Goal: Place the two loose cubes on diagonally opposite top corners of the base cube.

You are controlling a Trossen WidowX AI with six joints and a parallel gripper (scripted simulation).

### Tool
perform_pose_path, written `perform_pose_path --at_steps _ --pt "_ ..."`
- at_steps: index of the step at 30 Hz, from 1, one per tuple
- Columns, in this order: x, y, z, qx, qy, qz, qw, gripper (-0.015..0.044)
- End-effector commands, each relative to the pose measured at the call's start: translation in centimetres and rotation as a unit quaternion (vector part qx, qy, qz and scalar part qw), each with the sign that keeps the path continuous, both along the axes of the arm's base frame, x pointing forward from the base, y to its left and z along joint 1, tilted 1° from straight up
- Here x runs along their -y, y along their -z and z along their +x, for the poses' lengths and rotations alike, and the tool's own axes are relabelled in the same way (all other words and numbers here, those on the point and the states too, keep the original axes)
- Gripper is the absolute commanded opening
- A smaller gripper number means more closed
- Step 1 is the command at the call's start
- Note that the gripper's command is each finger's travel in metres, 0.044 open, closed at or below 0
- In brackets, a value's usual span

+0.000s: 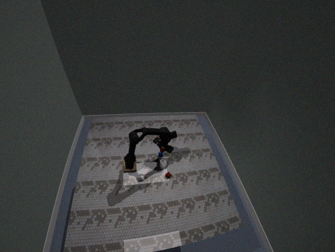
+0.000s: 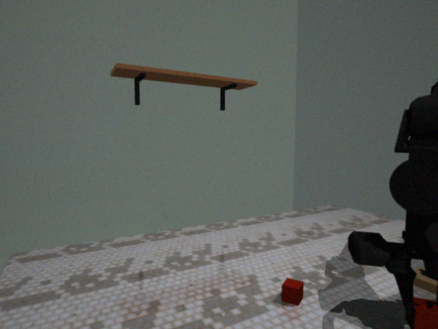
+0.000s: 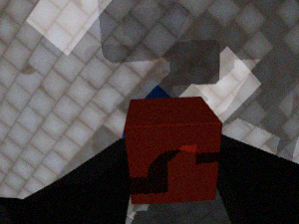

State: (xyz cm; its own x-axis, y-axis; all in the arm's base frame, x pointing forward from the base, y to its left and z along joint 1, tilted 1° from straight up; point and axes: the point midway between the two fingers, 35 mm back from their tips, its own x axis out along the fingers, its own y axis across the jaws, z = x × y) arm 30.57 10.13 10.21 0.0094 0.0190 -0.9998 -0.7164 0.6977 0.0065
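My gripper (image 1: 162, 149) (image 3: 169, 146) is shut on a red cube (image 1: 162, 149) (image 2: 425, 316) (image 3: 149, 143). The cube is in the air, close to the blue base cube (image 1: 160, 154) (image 3: 157, 92). In the wrist view the held cube hides most of the blue cube, with only a corner and a sliver at the left showing. The gap between these two cubes cannot be told. The blue cube is not visible in the exterior view. Another red cube (image 1: 168, 175) (image 2: 292, 291) rests on the patterned surface, apart from the gripper.
The arm's tan base plate (image 1: 126, 169) stands left of the cubes in the top view. Brightly lit patches and arm shadows cross the patterned surface. A wooden shelf (image 2: 188, 77) is fixed high on the wall. A low rim (image 1: 144, 114) borders the surface.
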Motion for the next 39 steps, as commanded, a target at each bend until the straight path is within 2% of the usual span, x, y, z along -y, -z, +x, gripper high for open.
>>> perform_pose_path --at_steps 1,19,39 --pt "-0.1 0.0 0.0 0.001 -0.006 0.002 1.0 0.0105" --pt "-0.2 2.6 0.0 0.001 -0.01 0.002 1.0 0.0105" --pt "-0.2 2.8 0.0 0.001 -0.007 0.002 1.0 0.0105"
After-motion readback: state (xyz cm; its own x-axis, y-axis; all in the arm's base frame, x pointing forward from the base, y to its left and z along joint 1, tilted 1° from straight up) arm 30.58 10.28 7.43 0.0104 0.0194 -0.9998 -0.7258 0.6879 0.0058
